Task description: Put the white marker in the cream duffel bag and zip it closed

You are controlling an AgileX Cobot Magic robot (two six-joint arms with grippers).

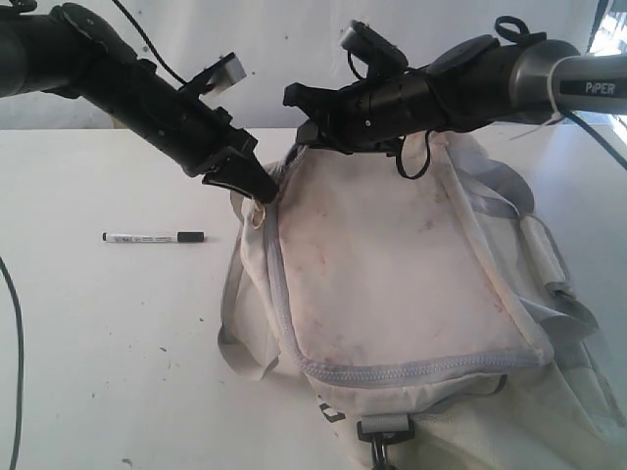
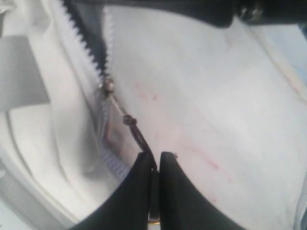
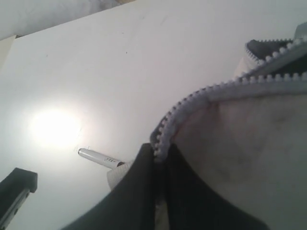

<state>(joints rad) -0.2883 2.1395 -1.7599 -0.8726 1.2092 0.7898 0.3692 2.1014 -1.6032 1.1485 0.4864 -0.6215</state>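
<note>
The cream duffel bag (image 1: 392,255) lies on the table, its stained flap up and its grey zipper (image 1: 284,294) partly undone at the far left corner. My left gripper (image 1: 257,188) is shut on the zipper pull cord (image 2: 136,134) that hangs from the metal slider (image 2: 109,86). My right gripper (image 1: 304,132) is shut on the bag's zipper edge (image 3: 165,134) at the far corner of the flap. The white marker (image 1: 154,237) with its black cap lies on the table to the left of the bag, apart from both grippers. The marker (image 3: 100,158) also shows in the right wrist view.
Grey webbing straps (image 1: 509,196) and a padded handle (image 1: 544,250) lie on the bag's right side. A black clip (image 1: 382,446) hangs at the bag's near edge. A black cable (image 1: 15,372) runs along the table's left edge.
</note>
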